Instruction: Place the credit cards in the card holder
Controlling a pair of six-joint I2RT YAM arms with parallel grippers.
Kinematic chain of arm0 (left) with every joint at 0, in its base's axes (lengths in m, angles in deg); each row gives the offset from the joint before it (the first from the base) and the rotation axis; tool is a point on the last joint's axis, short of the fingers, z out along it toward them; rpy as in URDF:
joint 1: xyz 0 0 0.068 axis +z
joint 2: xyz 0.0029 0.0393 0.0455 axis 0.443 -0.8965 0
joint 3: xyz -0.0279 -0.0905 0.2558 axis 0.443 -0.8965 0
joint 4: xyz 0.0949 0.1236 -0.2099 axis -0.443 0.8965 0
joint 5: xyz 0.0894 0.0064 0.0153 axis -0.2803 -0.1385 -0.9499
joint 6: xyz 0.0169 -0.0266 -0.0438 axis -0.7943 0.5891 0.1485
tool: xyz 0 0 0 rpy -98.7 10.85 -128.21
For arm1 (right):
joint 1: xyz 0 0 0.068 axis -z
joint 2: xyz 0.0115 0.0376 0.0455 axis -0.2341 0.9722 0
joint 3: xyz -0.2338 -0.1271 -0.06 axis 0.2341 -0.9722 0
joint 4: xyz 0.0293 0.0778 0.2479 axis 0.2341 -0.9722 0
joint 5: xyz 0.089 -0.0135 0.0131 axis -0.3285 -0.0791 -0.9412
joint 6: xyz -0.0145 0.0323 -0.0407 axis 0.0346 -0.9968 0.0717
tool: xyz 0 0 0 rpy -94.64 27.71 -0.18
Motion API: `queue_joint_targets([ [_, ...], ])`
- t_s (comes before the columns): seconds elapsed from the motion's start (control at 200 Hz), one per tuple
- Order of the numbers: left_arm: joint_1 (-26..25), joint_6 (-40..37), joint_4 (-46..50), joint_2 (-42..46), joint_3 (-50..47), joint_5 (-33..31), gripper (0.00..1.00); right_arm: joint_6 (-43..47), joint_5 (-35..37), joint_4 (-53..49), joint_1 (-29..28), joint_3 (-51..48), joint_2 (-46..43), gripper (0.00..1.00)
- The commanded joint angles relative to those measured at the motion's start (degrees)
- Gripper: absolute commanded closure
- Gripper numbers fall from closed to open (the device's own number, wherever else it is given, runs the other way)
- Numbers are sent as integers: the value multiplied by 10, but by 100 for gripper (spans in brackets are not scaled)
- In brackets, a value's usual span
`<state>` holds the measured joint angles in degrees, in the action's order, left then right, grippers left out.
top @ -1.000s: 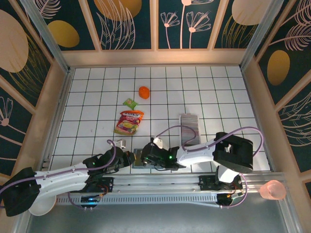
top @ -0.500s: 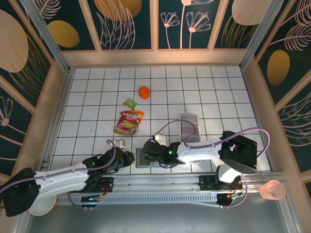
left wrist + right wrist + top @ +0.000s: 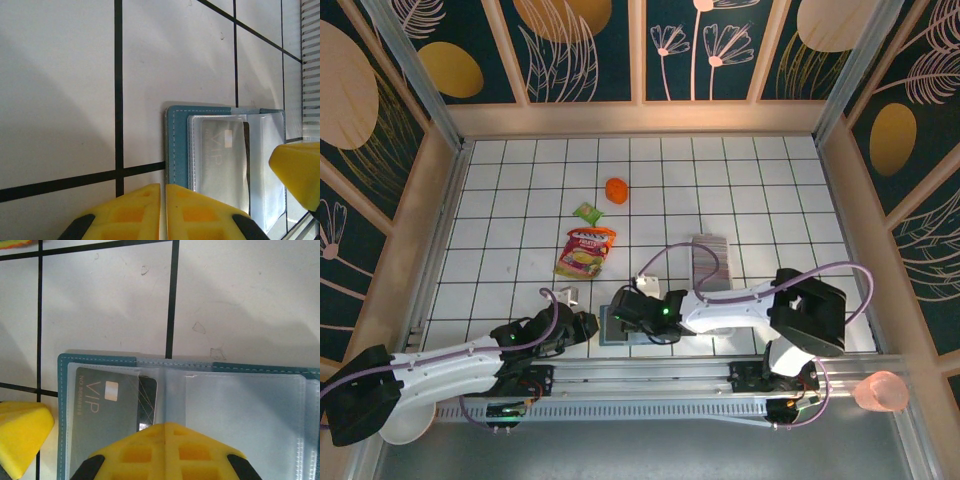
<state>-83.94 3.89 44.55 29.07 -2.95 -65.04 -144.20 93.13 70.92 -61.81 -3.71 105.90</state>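
Hovering over the open card holder (image 3: 245, 410) on the table (image 3: 520, 200), my right end effector (image 3: 165, 424) has its fingertips pressed together at the holder's centre fold, and I can't see anything pinched between them. My left end effector (image 3: 162, 186) sits just left of the card holder, slightly open and empty. In the holder's left clear pocket lies a grey VIP card (image 3: 100, 405), with a dark card (image 3: 147, 397) peeking out from under it. Beyond the card holder to the right, the credit cards (image 3: 710, 252) stand packed in the white tray (image 3: 712, 278). Beyond it to the left lies the snack pouch (image 3: 585, 252), with an orange object (image 3: 616, 189) farther back.
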Motion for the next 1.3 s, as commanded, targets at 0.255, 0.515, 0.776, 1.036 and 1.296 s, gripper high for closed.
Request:
queue_joint_targets([
  [0.255, -1, 4, -28, -27, 4, 16, 92, 2, -13, 10, 2, 11, 38, 100],
  [0.515, 0, 1, -48, -55, 5, 22, 93, 12, -17, 37, -4, 26, 45, 100],
  [0.776, -1, -1, -54, -63, 3, 20, 94, 22, -23, 46, -4, 41, 56, 100],
  [1.036, -1, -8, 51, -4, 20, -32, 92, 2, 18, -37, -11, 35, -2, 97],
  [1.296, 0, -21, 69, 65, 28, -25, 84, -58, 17, -85, -26, -13, -53, 82],
])
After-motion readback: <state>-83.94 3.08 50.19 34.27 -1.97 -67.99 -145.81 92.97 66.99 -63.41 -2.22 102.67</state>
